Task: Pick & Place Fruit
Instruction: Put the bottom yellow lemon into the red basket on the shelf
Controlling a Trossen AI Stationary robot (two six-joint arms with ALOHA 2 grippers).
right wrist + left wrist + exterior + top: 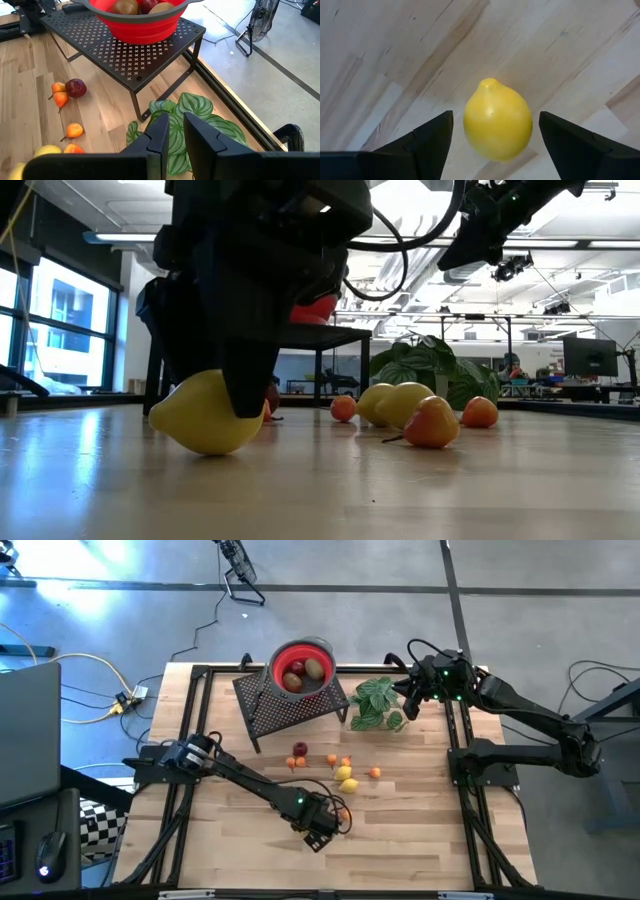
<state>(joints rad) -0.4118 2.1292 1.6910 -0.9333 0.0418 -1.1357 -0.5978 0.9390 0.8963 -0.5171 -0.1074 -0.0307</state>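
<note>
The left gripper [335, 823] is down at the near middle of the bench [420, 830], its jaws open with one dark finger on each side of a lemon [497, 125]. In the left wrist view there is a gap between the lemon and each finger [432, 137], so nothing is gripped. The low view shows this lemon [208, 415] resting on the wood with the left gripper [255, 395] low over it, one finger in front of it.

Other fruit lies loose near the middle of the bench: two more lemons [346, 779] touching each other, small orange pieces [374, 773] around them, and a dark red piece [301, 749] closer to the rack. In the right wrist view the red piece [76, 88] sits just beside two small orange ones [60, 95].

A black perforated rack [290, 705] stands at the far side of the bench and carries a red bowl [302, 667] holding dark red and brownish-green fruit. A leafy plant [378, 703] lies just right of the rack.

The right gripper [412, 700] hangs above the plant at the far right, jaws nearly closed with only a narrow slit between them and nothing held. Its fingers [200, 135] show over the plant's striped leaves [200, 112].
</note>
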